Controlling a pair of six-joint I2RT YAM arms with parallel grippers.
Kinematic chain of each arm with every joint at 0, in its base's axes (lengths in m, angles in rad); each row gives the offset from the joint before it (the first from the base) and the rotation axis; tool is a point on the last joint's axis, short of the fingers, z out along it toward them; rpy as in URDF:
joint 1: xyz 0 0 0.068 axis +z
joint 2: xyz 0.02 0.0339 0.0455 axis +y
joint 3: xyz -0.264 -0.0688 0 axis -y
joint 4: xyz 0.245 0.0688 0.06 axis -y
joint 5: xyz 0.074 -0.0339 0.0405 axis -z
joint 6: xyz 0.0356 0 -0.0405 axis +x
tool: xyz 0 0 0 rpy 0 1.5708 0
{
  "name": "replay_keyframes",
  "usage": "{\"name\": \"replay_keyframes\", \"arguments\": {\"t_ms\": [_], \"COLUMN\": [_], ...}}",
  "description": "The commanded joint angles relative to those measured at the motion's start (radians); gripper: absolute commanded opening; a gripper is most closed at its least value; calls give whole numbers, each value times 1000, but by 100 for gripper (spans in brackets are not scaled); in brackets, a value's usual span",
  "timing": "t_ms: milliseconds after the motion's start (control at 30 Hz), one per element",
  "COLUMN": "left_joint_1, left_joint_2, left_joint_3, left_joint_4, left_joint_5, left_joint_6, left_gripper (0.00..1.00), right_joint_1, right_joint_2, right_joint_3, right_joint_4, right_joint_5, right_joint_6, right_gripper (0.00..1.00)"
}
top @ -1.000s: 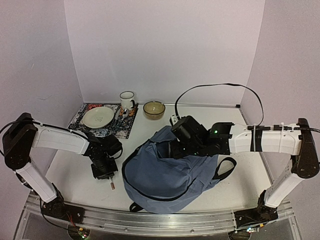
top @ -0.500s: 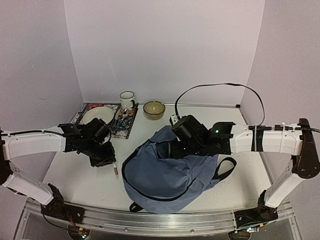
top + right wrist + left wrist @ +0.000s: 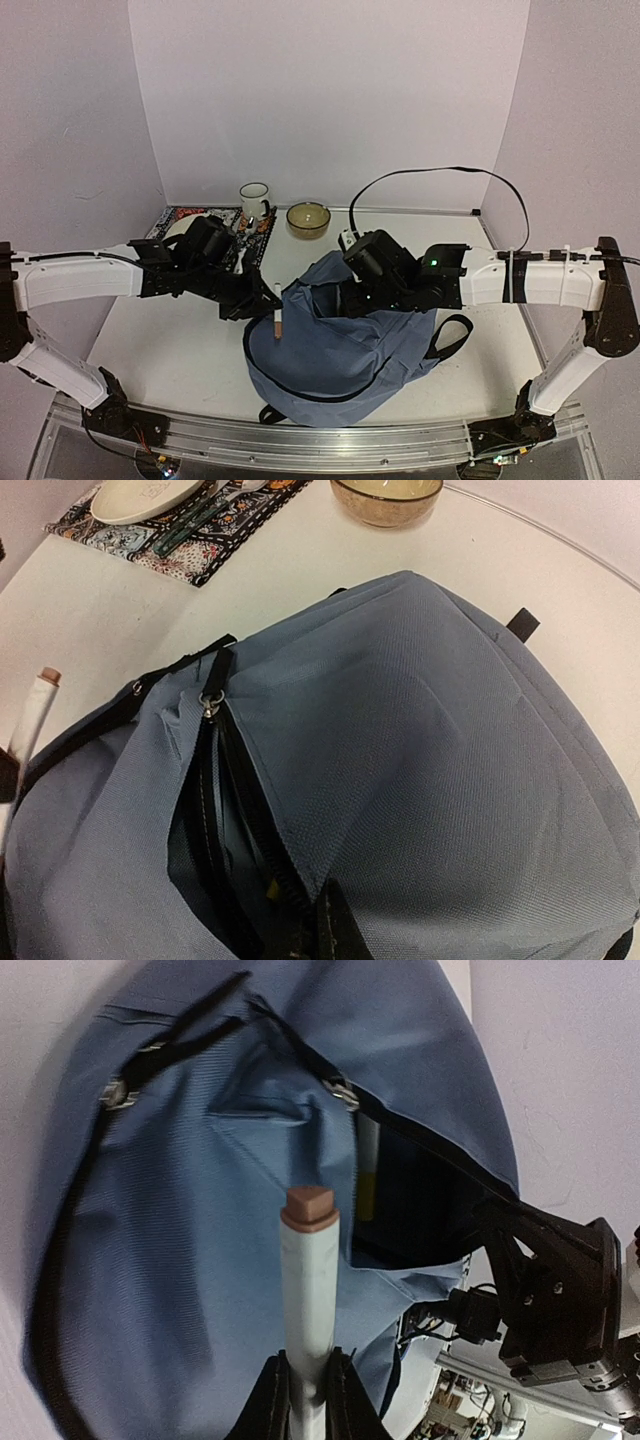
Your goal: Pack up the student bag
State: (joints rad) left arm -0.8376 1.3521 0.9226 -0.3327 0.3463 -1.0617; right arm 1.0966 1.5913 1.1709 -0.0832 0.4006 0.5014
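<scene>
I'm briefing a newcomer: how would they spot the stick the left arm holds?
Find the big grey-blue student bag in the middle of the table. At its left edge the left tool grips a slim pale stick over the fabric. It alone is held off the table, and its free end is capped brownish pink.

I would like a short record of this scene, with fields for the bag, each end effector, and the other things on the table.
bag: student bag, grey-blue, main zipper open
left end effector: shut on a white stick with a tan cap, at the bag's left side
right end effector: shut on the edge of the bag's opening
behind the bag: mug, bowl, plate on a patterned placemat
</scene>
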Motion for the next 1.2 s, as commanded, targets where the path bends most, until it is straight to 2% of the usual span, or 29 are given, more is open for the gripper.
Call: {"name": "replay_keyframes", "arguments": {"t_ms": [0,200,533,833,1167], "left_joint_1": [-44,-91,-88,-29,-34], "left_joint_2": [93,226,404,426,540], "left_joint_3": [100,186,308,365,447], "left_joint_4": [115,153,169,167,166], "left_joint_5": [82,130,184,12,-114], "left_joint_6": [28,30,37,20,70], "left_gripper": [0,0,0,0,0], "right_joint_1": [10,11,10,15,27], "right_joint_2": [-38,-40,-43,-69,-67], "right_joint_3": [41,47,53,24,27], "right_joint_4": [36,36,39,50,73], "right_joint_5": [-16,-28,-49,-89,-138], "right_joint_6": [-6,-10,-10,0,-13], "right_gripper": [0,0,0,0,0]}}
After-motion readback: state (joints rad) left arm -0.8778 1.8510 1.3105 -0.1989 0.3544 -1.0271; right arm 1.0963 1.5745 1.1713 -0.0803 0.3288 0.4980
